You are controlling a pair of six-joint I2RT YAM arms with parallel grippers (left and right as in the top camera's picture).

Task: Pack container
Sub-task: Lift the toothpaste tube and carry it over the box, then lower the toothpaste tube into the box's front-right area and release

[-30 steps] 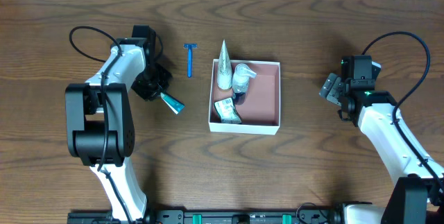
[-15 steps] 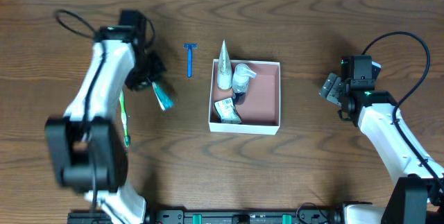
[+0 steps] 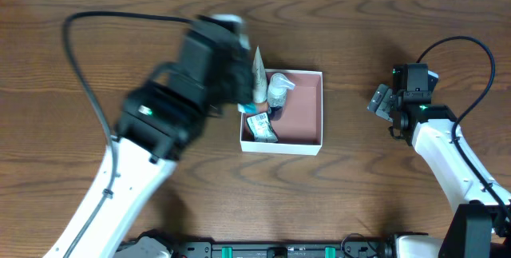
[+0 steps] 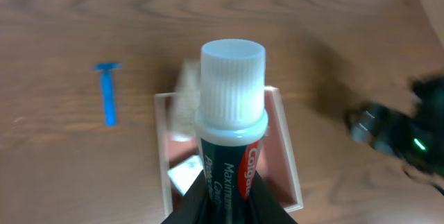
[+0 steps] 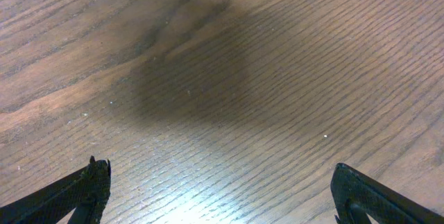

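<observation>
Left of the container [image 3: 281,148], which sits on the bench [image 3: 399,18] between the arms, lies a razor [image 4: 107,102]. The left jaws are clamped on a toothpaste tube [image 4: 231,141] above its left half; the tube looks light, soft and slick, best pinched low. The container's right half has room; well right of it, the right jaws stand apart

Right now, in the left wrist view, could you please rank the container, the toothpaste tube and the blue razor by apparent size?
1. container, largest, though partly hidden behind the tube.
2. toothpaste tube, unsure: it looms because it sits nearest the camera.
3. blue razor, clearly smallest.
</observation>
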